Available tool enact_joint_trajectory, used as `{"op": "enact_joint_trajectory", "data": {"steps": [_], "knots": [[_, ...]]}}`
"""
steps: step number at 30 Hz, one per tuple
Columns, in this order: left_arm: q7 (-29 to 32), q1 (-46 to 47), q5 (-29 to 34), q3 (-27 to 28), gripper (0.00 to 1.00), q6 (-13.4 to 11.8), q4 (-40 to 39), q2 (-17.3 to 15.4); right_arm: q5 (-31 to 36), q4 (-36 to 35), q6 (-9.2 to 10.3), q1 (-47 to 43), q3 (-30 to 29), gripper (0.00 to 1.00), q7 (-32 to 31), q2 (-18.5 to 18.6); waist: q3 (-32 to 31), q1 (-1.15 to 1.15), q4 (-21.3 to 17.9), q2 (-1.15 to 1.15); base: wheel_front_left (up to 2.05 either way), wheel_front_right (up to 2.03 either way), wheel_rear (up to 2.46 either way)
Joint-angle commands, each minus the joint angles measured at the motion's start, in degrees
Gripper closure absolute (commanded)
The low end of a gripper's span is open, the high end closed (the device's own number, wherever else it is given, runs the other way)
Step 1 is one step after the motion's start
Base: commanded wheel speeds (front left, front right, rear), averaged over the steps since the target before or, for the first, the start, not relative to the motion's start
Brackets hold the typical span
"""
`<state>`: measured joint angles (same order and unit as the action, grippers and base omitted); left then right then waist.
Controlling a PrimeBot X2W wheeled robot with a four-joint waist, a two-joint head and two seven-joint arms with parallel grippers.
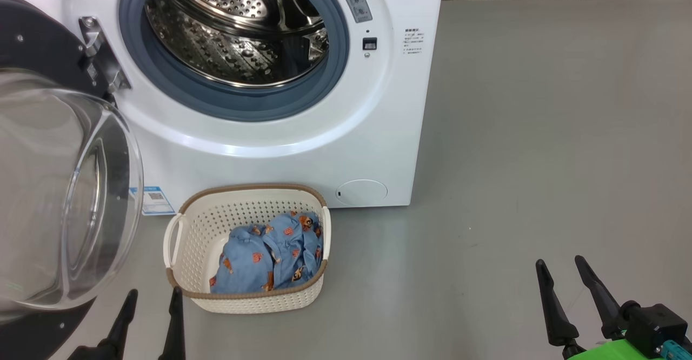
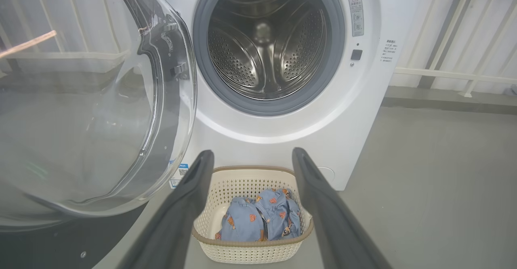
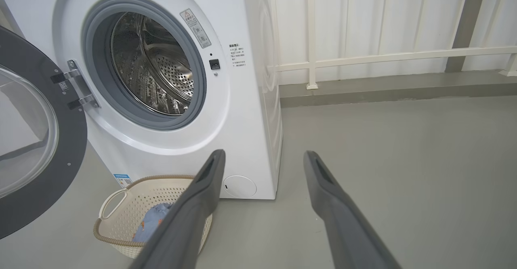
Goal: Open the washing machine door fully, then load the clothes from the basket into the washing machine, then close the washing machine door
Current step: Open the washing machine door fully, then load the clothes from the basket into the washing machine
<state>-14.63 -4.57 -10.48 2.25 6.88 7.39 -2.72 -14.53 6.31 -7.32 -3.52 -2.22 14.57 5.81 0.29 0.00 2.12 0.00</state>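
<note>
While the washing machine door point(image 1: 65, 187) hangs swung open at head view's left, clothes point(image 1: 270, 257) lie in the basket point(image 1: 205, 230), lower centre | left wrist: left gripper point(image 2: 252, 152) jaws spread, framing them; best descend centred, pinch deep | right wrist: right gripper point(image 3: 264, 152) jaws spread, empty
</note>
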Motion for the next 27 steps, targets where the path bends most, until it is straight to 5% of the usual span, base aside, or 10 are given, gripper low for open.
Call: {"op": "enact_joint_trajectory", "data": {"steps": [1,27], "knots": [[-0.4,1.8,0.7,2.0,0.00,0.2,-1.3,-0.5,0.7,-1.6,-0.17,1.1,1.3,0.00,0.4,0.5,0.1,0.00,0.1,0.00,0.00,0.00,0.00],[-0.4,0.9,0.8,1.6,0.00,0.4,-1.1,-0.2,0.3,-0.6,-0.17,0.9,1.7,0.00,0.4,0.8,-0.7,0.00,0.7,0.00,0.00,0.00,0.00]]}}
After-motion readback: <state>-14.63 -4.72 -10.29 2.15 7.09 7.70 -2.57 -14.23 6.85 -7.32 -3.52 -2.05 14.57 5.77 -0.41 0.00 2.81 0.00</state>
